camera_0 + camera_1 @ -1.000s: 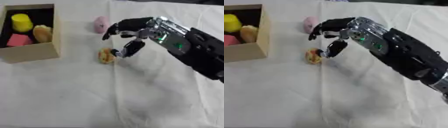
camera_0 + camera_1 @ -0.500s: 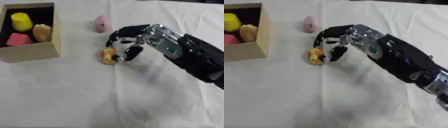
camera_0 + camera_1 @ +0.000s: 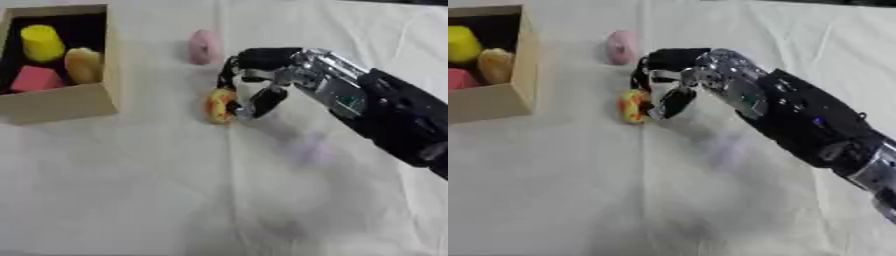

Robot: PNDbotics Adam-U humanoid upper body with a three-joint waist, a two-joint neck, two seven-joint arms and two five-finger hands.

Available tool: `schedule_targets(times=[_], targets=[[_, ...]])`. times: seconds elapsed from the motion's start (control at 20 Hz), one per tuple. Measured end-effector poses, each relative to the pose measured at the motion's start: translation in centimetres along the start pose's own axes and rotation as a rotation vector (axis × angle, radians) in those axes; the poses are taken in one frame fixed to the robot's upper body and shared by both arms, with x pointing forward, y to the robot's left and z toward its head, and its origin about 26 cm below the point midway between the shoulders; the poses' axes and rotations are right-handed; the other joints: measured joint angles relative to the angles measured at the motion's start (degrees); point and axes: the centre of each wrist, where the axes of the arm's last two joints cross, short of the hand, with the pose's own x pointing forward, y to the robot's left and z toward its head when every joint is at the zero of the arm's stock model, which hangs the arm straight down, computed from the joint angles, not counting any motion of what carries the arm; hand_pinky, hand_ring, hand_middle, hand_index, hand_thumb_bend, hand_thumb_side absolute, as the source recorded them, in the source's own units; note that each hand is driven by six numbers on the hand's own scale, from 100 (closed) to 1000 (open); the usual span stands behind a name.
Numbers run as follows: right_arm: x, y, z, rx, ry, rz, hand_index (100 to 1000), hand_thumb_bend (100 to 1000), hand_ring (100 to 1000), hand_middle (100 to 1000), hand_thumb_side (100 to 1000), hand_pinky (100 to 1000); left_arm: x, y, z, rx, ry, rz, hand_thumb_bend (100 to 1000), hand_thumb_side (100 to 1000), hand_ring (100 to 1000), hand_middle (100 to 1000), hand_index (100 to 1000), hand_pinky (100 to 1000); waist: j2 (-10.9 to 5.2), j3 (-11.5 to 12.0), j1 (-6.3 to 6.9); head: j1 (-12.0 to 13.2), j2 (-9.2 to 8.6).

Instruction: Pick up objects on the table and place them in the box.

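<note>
Since a second ago the right hand (image 3: 262,75) has dropped from above the small yellow-and-orange object (image 3: 218,105) down onto it, its fingers curling in from a wider spread. That object lies on the white cloth of the bench (image 3: 175,190), a little toward the far-left part of it, just off the near right corner of the cardboard box (image 3: 61,102). It is a lump; which end is which cannot be made out. The hand arches over it from the right, fingers (image 3: 642,75) bent down on the far side and the thumb (image 3: 262,102) angled in against the object's right flank, so the hand is partly closed and pinching it between thumb and fingers while it still sits on the cloth. A pink object (image 3: 205,46) lies further back, near the far edge, apart from the hand. Inside the box, at the far-left corner of the bench, sit a yellow block (image 3: 42,42), a tan rounded piece (image 3: 83,65) and a pink-red block (image 3: 37,79). No left hand shows.
</note>
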Motion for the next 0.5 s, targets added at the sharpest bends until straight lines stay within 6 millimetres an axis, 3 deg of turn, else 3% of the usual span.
schedule_targets(times=[0.25, 0.5], targets=[[0.5, -0.7, 0.1, -0.049, 0.0, -0.02, 528, 100, 678, 454, 100, 836, -0.1, 0.0, 0.1, -0.002, 0.003, 0.0, 624, 821, 780, 785, 903, 829, -0.37, -0.46, 0.0, 0.25, 0.0], [1.6, -4.2, -0.1, -0.138, -0.004, 0.014, 525, 100, 671, 452, 100, 837, -0.2, -0.1, 0.2, -0.004, 0.007, -0.001, 623, 820, 781, 786, 903, 829, -1.03, -0.65, 0.0, 0.34, 0.02]])
